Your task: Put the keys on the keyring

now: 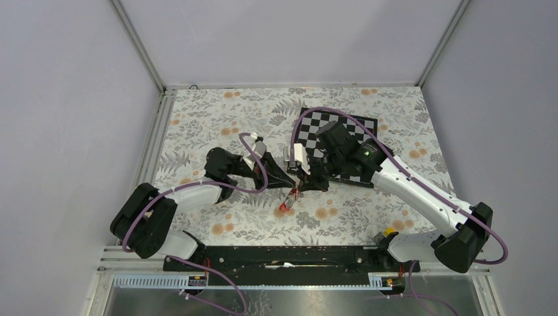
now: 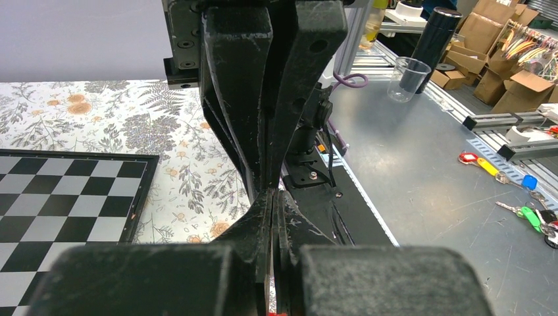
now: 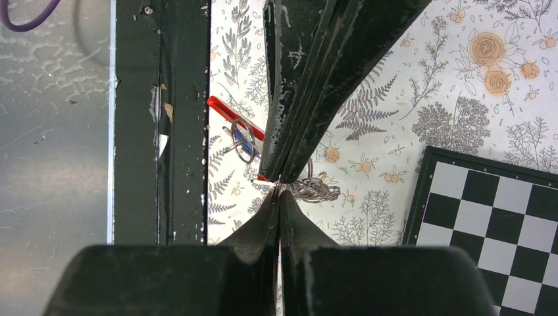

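Observation:
My two grippers meet tip to tip over the middle of the floral table. The left gripper is shut, with a sliver of red low between its fingers. From its tips hangs the keyring: a red section, a small metal ring and a grey coil; from above it shows as a red dangle. The right gripper is shut on a thin metal piece with a red tint behind it, seemingly the red key. The blue key is not clearly seen.
A black-and-white chessboard lies behind and to the right of the grippers. The black base rail runs along the table's near edge. Beyond the table, a metal bench holds a plastic cup and loose coloured tags.

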`<state>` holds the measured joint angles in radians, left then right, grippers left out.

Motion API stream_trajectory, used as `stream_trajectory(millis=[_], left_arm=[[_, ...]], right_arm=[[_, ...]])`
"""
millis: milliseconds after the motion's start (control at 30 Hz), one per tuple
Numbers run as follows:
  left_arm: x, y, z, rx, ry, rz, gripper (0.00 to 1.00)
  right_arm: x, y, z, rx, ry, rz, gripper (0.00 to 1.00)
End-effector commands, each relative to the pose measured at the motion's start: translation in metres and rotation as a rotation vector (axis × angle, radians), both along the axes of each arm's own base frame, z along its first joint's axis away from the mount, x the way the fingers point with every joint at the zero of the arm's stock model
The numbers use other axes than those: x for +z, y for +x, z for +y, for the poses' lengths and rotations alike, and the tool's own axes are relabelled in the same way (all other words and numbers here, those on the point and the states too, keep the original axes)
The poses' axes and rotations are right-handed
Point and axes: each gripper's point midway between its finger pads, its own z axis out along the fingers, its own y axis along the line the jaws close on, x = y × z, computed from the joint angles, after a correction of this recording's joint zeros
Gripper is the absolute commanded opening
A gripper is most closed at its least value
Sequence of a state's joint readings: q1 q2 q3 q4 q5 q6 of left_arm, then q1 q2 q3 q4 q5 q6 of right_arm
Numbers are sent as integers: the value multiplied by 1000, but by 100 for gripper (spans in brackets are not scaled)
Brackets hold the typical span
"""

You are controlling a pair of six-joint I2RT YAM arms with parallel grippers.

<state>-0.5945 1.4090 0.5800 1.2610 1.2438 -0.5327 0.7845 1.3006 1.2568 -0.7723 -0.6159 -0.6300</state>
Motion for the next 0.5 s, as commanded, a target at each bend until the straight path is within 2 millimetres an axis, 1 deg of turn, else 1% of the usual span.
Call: stream_trajectory(millis=[0,467], left_arm=[[28,-6,3,-4,-99,-130,0],[28,-9,4,-9,-102,-132,0]], right_arm=[[0,1,3,-4,16,9,0],[-3,3,9,-3,23,31,0]])
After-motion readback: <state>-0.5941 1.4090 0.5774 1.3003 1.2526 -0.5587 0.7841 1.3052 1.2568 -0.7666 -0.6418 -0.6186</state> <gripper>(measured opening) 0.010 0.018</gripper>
